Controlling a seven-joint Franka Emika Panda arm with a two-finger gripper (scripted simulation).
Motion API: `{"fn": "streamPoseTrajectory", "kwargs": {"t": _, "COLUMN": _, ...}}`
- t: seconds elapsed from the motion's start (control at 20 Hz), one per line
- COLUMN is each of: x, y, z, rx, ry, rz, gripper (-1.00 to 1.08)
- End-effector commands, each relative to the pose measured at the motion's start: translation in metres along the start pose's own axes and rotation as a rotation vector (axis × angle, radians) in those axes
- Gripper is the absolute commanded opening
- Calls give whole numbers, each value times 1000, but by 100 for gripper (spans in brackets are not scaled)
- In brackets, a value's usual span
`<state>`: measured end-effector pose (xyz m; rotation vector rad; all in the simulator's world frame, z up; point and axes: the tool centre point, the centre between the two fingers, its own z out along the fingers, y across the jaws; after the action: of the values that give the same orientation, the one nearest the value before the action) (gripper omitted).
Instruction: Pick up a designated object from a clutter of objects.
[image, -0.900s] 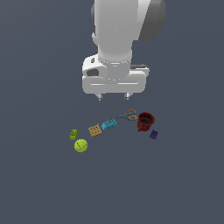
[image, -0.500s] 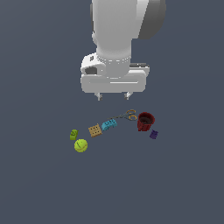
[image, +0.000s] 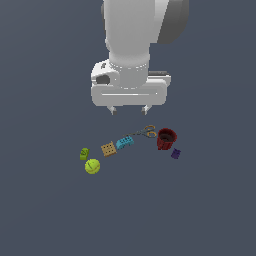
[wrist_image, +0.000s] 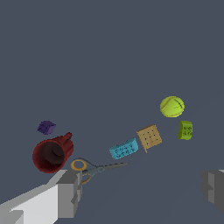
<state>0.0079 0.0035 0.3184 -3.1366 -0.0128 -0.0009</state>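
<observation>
Exterior view: gripper (image: 129, 110) hangs above the desk (image: 45, 210), fingers spread wide, holding nothing. Below it, a curved row of small items. From the exterior view's left: lime-green block (image: 84, 153), the item to pick, just beside the yellow-green ball (image: 92, 166); tan waffle square (image: 108, 148); blue brick (image: 124, 143); scissors (image: 145, 132); dark red cup (image: 166, 139); purple block (image: 175, 154).

Wrist view: finger (wrist_image: 70, 192) and opposite finger (wrist_image: 213, 189) well apart. Lime-green block (wrist_image: 185, 130) lies near the ball (wrist_image: 172, 106), beyond the waffle square (wrist_image: 149, 137).
</observation>
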Motion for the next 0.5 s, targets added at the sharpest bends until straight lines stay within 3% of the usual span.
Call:
{"fn": "streamPoseTrajectory", "kwargs": {"t": 0.0, "x": 1, "y": 3, "z": 4, "rx": 1, "ry": -1, "rz": 1, "gripper": 100}}
{"fn": "streamPoseTrajectory", "kwargs": {"t": 0.45, "x": 15, "y": 44, "z": 51, "rx": 11, "ry": 0, "rz": 9, "gripper": 100}}
